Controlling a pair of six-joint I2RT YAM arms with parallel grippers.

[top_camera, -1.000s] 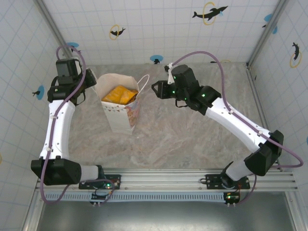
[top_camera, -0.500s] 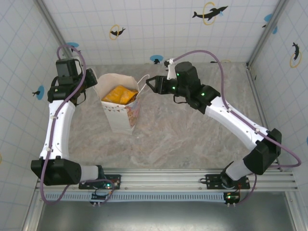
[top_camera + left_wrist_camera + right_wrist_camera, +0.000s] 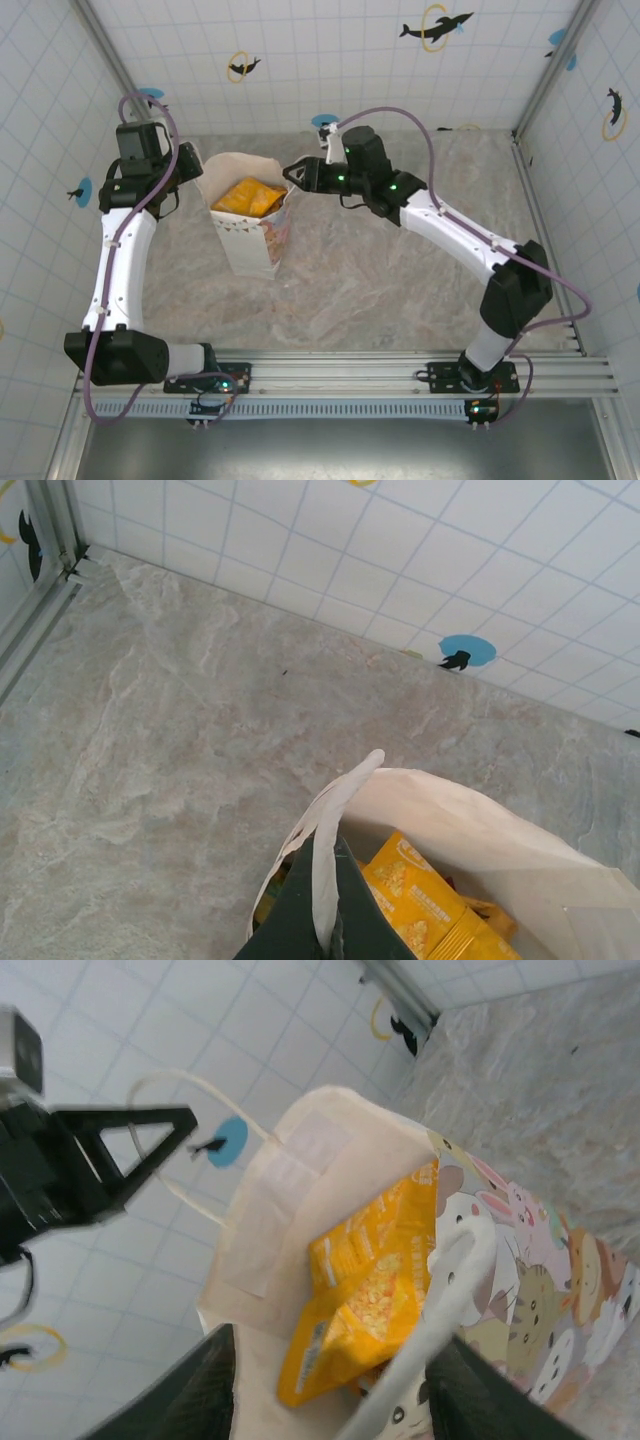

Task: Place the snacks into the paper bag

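Here, at the left of the top view, the left arm reaches up along the tiled wall and its left gripper sits against the left rim of the paper bag. The left wrist camera shows this gripper clenched on the bag's left loop handle, the white strip pinched flat between the two dark fingers and rising just above them. The paper bag stands upright on the marbled tabletop, left of centre and towards the rear wall, its mouth open. Inside lie the snacks: orange-yellow foil packets are in plain sight, leaning against one another near the top of the opening, and whatever lies beneath them is hidden. The bag's outer wall carries a pastel band of cartoon animals below the rim. At the bag's right rim the right loop handle arches up, and the right gripper is at it; seen from the right wrist, its jaws stand apart on either side of this handle, not clamped on it, with the strip nearer the right-hand finger. The right arm stretches back across the tabletop to its base at the near right.
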